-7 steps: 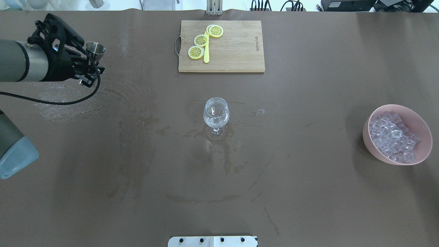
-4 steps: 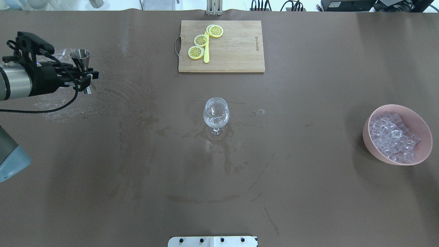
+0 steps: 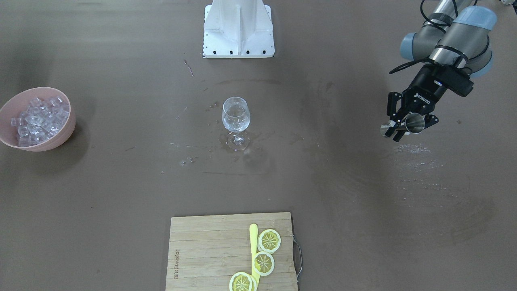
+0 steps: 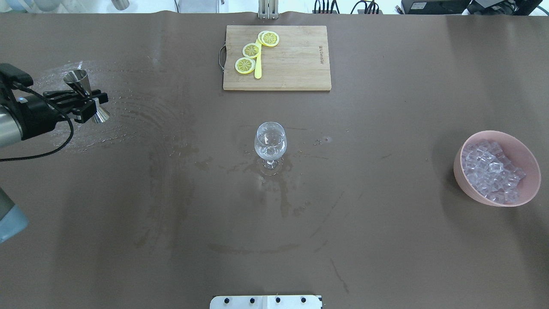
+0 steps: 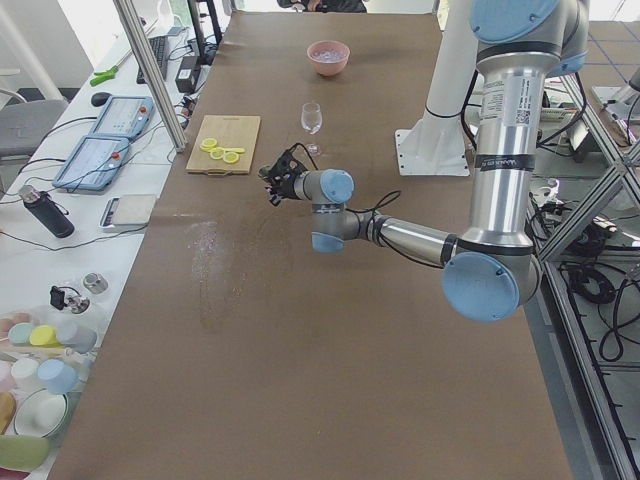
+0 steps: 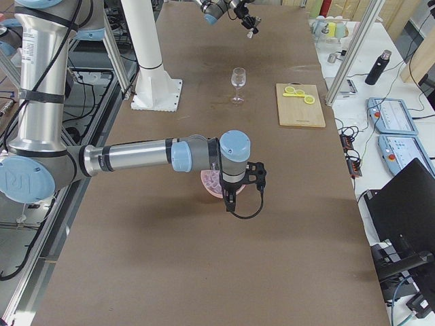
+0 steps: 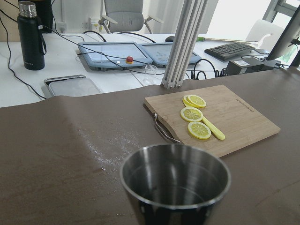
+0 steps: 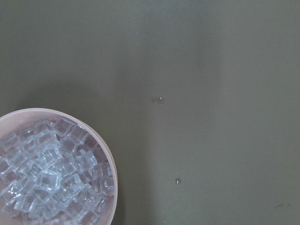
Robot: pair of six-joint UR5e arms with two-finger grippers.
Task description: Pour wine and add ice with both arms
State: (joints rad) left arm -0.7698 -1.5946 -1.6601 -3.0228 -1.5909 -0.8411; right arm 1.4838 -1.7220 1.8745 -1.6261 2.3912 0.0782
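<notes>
Ice [image 4: 493, 171] lies piled, untouched, in a pink bowl [image 4: 467, 189] at the right of the tabletop [image 4: 386, 240]. Left tool [image 4: 91, 103] clenches a steel jigger [image 4: 78, 78] over the wet far-left corner. The central wine glass [image 4: 270, 143] appears to hold liquid, so pouring looks done. Next, the right tool [image 6: 230, 193], grip impossible to tell, must reach the bowl.

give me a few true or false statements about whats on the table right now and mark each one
1. The left gripper is shut on a steel jigger. True.
2. Lemon slices lie on the cutting board. True.
3. The ice is piled on the cutting board. False: the ice lies in the pink bowl.
4. The wine glass lies on its side. False: it stands upright near the table's middle.
</notes>
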